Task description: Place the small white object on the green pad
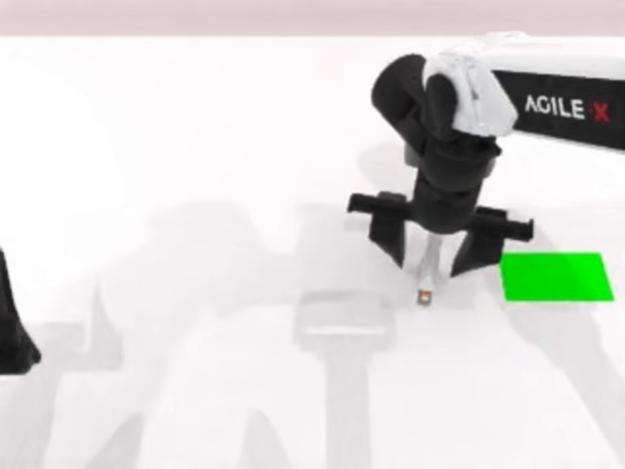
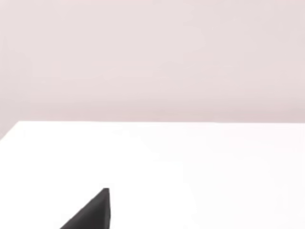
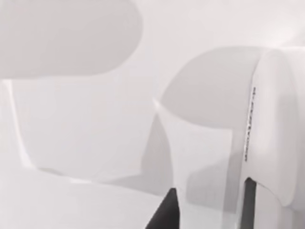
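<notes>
My right gripper (image 1: 428, 266) points down at the table, just left of the green pad (image 1: 556, 277). Its two dark fingers are open on either side of the small white object (image 1: 429, 262), a slim stick. The stick's orange-and-dark tip (image 1: 426, 295) pokes out past the fingertips. The stick is well left of the pad and not over it. In the right wrist view two dark finger parts show, with pale shapes and shadows beyond them. My left arm (image 1: 15, 332) is parked at the table's left edge. Only one of its fingertips (image 2: 95, 212) shows in the left wrist view.
Grey shadows of the arm and gripper (image 1: 342, 327) lie on the white table (image 1: 195, 147), left of and below the gripper. The far table edge (image 2: 157, 122) crosses the left wrist view.
</notes>
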Controlling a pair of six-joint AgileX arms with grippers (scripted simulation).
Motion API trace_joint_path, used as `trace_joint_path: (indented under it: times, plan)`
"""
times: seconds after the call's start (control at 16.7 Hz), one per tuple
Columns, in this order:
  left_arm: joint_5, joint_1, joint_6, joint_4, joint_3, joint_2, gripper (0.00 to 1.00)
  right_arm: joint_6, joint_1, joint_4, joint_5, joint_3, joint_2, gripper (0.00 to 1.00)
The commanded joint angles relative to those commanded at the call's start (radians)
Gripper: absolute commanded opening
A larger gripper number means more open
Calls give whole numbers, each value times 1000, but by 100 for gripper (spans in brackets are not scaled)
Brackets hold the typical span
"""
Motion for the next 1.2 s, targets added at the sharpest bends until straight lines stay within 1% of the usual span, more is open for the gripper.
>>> trace_joint_path:
  times: [0.3,0.36,0.9,1.02,1.2]
  plan:
    - [0,0,0,0,0,0,100,0,0,0,0,0,0,2]
    - [0,0,0,0,0,0,100,0,0,0,0,0,0,0]
    - [0,0,0,0,0,0,100,1,-2,-3,0,3,-1,0]
    - [0,0,0,0,0,0,100,0,1,-40,0,40,-6,0]
    - [0,0,0,0,0,0,100,0,2,-173,0,139,-28,0]
